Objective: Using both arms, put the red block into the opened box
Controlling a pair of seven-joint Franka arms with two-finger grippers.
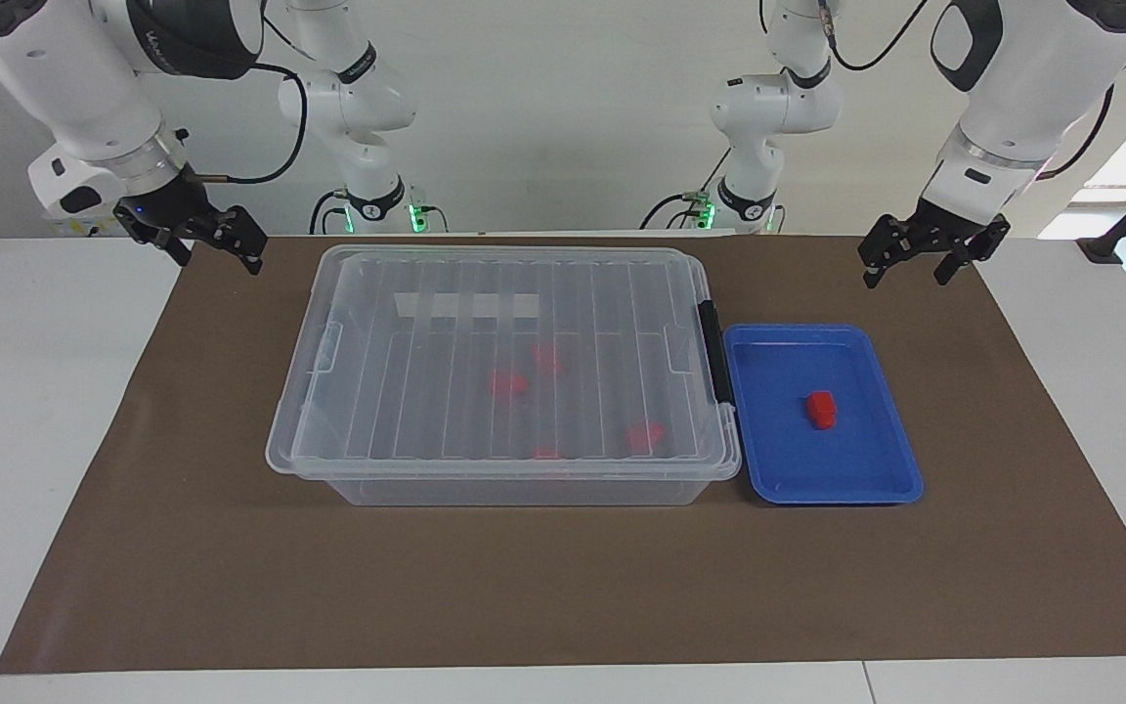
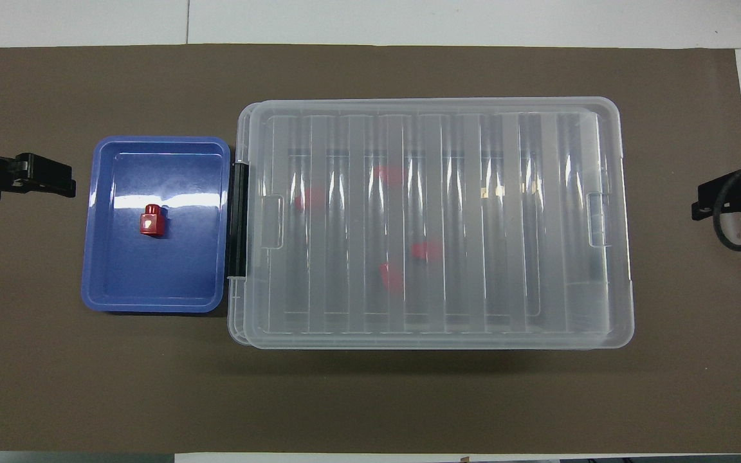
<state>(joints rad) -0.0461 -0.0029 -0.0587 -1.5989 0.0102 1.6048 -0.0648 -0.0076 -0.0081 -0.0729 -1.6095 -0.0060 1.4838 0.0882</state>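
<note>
A small red block lies in a shallow blue tray at the left arm's end of the table. Right beside the tray stands the clear box. Its ribbed lid lies flat on top, and a black latch sits on the end that faces the tray. Several blurred red pieces show through the lid. My left gripper hangs open and empty over the mat beside the tray. Over the mat at the right arm's end, my right gripper is also open and empty.
A brown mat covers the middle of the white table and carries both the box and the tray. Bare mat stretches along the side of the box and tray farthest from the robots.
</note>
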